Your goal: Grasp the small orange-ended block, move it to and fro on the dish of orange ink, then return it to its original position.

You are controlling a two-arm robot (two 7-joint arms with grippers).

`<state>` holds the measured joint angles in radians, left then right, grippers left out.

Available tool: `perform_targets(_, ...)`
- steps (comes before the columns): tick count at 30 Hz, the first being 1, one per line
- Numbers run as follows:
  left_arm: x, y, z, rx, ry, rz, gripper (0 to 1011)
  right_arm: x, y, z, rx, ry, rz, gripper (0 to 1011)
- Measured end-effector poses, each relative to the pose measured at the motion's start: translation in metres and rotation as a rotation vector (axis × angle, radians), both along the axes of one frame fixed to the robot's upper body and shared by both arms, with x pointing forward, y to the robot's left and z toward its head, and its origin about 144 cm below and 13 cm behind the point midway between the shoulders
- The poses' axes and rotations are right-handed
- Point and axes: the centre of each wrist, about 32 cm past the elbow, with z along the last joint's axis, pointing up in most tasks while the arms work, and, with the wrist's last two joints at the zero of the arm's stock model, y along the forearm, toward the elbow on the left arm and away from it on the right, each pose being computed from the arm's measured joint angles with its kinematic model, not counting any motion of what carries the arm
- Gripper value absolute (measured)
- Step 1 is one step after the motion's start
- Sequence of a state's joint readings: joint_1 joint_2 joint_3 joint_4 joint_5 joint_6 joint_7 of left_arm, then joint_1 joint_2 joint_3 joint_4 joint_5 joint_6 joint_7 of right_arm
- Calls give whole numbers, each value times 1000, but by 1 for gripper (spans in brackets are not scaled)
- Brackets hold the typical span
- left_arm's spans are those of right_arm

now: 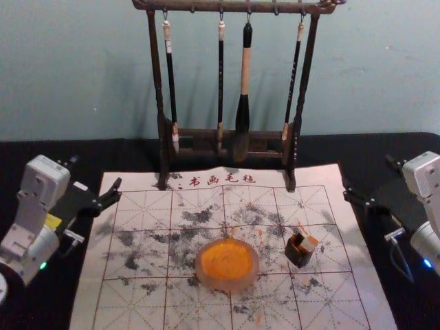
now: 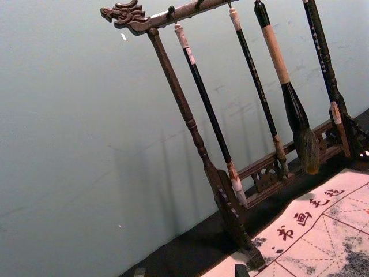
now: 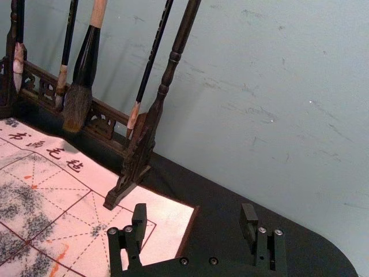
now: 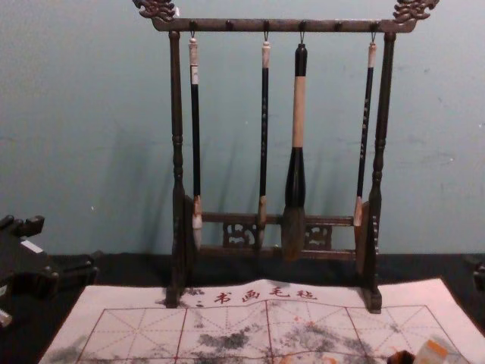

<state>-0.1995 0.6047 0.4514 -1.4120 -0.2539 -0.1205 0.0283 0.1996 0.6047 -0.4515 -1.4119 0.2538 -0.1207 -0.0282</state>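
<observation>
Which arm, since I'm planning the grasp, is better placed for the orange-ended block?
Right, I'd judge: the orange-ended block sits right of the ink dish, nearer the open right gripper than the left gripper.

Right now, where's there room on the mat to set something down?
Left of the ink dish, and between it and the brush rack, the mat is free, though smudged. Tighter right of the dish, where the dark holder stands with the block.
</observation>
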Motion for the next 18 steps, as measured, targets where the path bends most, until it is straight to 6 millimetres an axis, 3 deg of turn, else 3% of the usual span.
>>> perform_targets(18, 0, 0, 0, 0, 0, 0, 1001, 0, 0, 0, 0, 0, 0, 1000)
